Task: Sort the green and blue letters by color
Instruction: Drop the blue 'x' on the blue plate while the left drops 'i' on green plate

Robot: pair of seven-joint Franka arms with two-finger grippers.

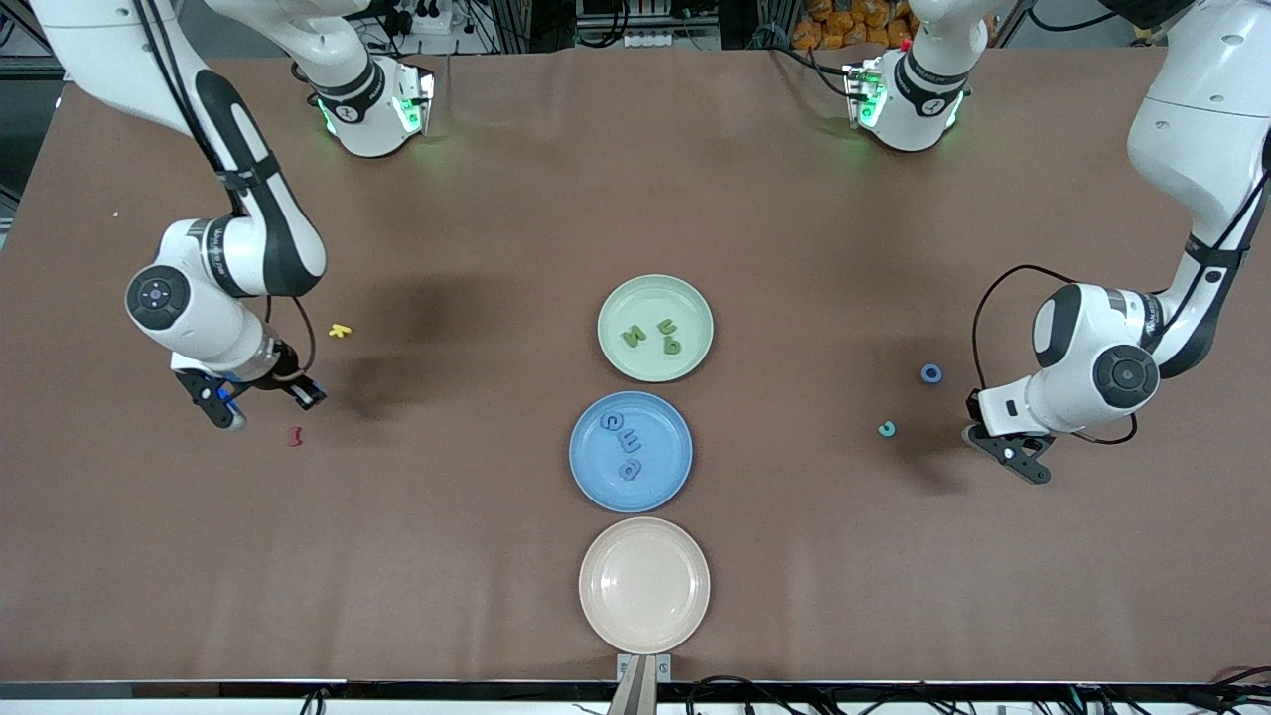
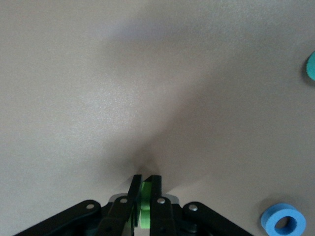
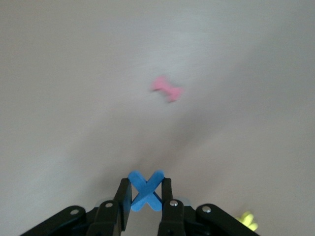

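Green foam shows between the fingers of the left gripper (image 2: 145,194): a small bright green letter (image 2: 145,206) is pinched edge-on there, so its shape cannot be read. Only the left wrist view shows this; from the front the left gripper (image 1: 1013,459) hides its load. It hangs low over the table (image 1: 496,149) at the left arm's end, near a blue ring letter (image 1: 930,373) and a teal letter (image 1: 887,429) lying flat.

Likewise the right gripper (image 3: 146,194) is clamped on a blue X letter (image 3: 145,189), plain in the right wrist view and seen from the front only as a blue speck at the right gripper (image 1: 226,399), over the right arm's end of the table. A dark red letter (image 1: 294,435) and a yellow letter (image 1: 340,331) lie close by.

Mid-table stand three plates in a row. The green plate (image 1: 612,298), farthest from the front camera, carries three olive green letters (image 1: 652,338). The blue plate (image 1: 588,482) next to it carries three blue letters (image 1: 624,443). The white plate (image 1: 601,616) is nearest.
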